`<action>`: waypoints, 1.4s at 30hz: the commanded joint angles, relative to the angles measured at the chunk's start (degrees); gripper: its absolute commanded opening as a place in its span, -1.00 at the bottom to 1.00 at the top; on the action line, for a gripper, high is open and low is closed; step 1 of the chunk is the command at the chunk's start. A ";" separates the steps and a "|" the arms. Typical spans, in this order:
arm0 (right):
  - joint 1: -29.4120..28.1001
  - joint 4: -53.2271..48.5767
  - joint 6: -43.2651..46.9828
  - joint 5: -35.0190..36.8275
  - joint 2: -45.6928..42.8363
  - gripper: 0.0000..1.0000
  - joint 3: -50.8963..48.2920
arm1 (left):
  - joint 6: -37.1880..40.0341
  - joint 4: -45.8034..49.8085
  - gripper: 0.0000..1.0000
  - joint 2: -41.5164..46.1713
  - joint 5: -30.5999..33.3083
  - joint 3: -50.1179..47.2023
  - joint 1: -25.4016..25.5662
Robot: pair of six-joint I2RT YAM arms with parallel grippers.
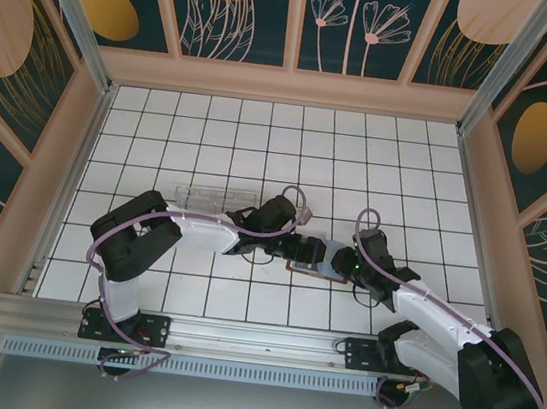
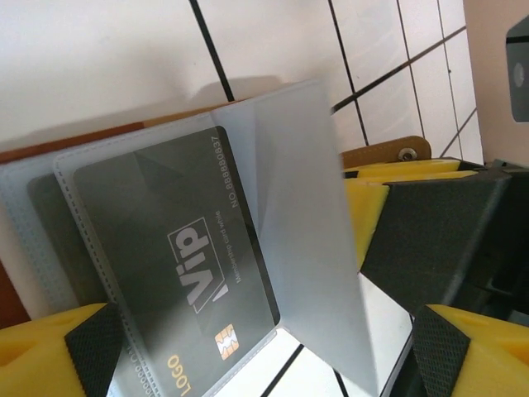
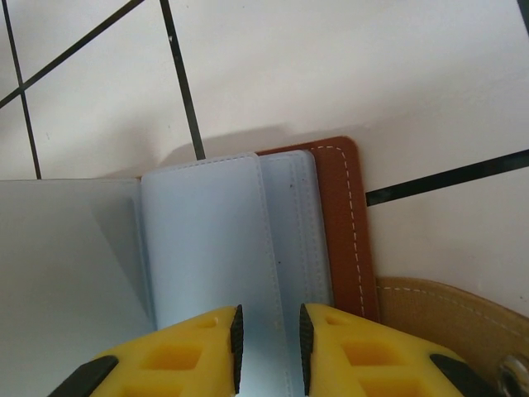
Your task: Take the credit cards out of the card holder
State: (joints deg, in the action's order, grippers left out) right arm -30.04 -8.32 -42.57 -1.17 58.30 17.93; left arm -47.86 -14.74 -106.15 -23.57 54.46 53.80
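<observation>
L claw [image 2: 248,347] wide open, holding nothing | R claw [image 3: 269,347] part open over card holder [image 3: 343,223] sleeve

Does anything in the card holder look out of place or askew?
One clear sleeve stands up from the open card holder instead of lying flat. The VIP card sits tilted in its pocket. No damage visible.

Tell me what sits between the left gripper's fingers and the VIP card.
In the left wrist view, a translucent plastic sleeve page of the card holder stands between the left gripper and the grey VIP card, which lies in its sleeve pocket.
</observation>
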 commanded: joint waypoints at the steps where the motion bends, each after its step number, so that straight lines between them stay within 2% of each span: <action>1: -0.04 0.84 -1.18 -0.30 0.32 -0.45 -0.97 | -0.84 -2.75 0.85 -1.16 -2.03 0.85 0.40; 6: 0.03 0.49 -1.42 -0.17 -0.19 -0.44 -1.05 | -0.86 -2.88 0.97 -1.08 -1.80 0.56 0.41; 13: 0.07 -2.84 -2.54 1.77 -2.79 -0.32 0.45 | -1.06 -3.36 0.97 -1.58 -2.15 0.39 0.39; 16: 0.07 -5.32 -3.45 5.42 -6.45 -0.23 1.37 | -1.06 -3.26 0.91 -1.60 -2.01 0.30 0.36; 20: 0.15 -5.15 -2.55 5.12 -9.71 -0.11 2.57 | -0.97 -3.03 0.89 -1.60 -1.87 0.01 0.39; 29: 0.16 -1.36 -0.39 0.98 -4.88 -0.03 5.62 | -0.75 -2.81 0.89 -1.68 -1.78 0.27 0.42; 31: 0.16 -0.48 -0.49 -0.04 -4.70 0.04 5.60 | -0.77 -3.05 0.89 -1.87 -1.96 0.39 0.39; 42: 0.25 0.85 -1.20 0.17 -2.05 0.06 4.74 | -1.08 -4.81 0.89 -3.44 -3.91 0.83 0.38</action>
State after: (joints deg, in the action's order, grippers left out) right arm -29.93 -9.87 -43.81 0.36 55.68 22.02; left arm -48.53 -17.23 -107.66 -25.30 54.46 53.69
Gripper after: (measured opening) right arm 0.528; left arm 0.944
